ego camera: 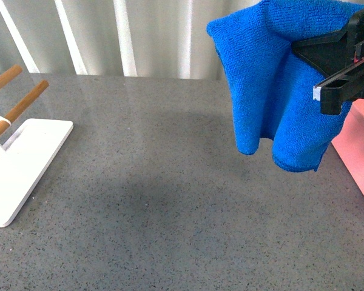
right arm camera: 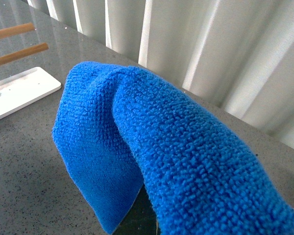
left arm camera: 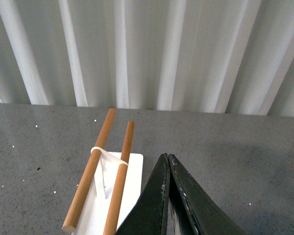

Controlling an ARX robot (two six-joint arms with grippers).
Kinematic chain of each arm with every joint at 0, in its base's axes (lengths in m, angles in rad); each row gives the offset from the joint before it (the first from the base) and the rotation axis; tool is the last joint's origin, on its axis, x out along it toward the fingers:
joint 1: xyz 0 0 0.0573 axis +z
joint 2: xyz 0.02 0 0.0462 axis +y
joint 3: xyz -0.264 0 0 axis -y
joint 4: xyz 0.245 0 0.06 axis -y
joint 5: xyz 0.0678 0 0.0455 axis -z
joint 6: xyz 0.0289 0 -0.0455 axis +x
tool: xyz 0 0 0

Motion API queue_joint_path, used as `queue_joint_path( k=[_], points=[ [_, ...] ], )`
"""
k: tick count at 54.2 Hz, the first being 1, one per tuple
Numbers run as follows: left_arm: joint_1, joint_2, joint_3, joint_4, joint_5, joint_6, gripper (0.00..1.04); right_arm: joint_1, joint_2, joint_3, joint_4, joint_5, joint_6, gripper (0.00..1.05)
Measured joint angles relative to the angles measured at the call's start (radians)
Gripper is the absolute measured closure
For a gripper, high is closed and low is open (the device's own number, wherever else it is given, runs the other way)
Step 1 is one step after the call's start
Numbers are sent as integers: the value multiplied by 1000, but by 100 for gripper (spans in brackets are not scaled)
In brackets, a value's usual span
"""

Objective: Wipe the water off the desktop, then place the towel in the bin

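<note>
Since the towel hangs clear of the desktop in the right gripper, whose jaws are clamped on a bunched fold of it, the wiping part looks finished to me. No puddle or wet streak shows on the grey speckled stone in the front view, though its slight gloss could hide a thin film. What is left is the drop. The bin shows only as a salmon-pink strip at the right edge of the front view, just beside and below the hanging cloth. The towel is therefore near it but, as far as I can judge, not yet over its opening; it needs to travel further right and then be let go. The left gripper has its fingers pressed together on nothing, low over the desktop near the white base with its two wooden rods. The surface is flat and dark. Behind it runs a pale backdrop of vertical folds, curtain or ribbed panel, I cannot tell which
</note>
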Motion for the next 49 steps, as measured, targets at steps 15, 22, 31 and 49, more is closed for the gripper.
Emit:
queue_joint_path(
  k=[15,22,31,49],
  points=[
    [-81,-175,-11,-156,-73,0,101,13,5,-7,16,24,3,101],
    [-81,-265,-11,-241,-74,0,101,18,4,-13,17,26,-2,101],
    [-81,-344,-11,-314,-73,0,101,8,4,-13,16,27,-2,101],
    [-81,-471,-11,-438,-74,0,101,29,3,-13,11,41,-10,101]
  ],
)
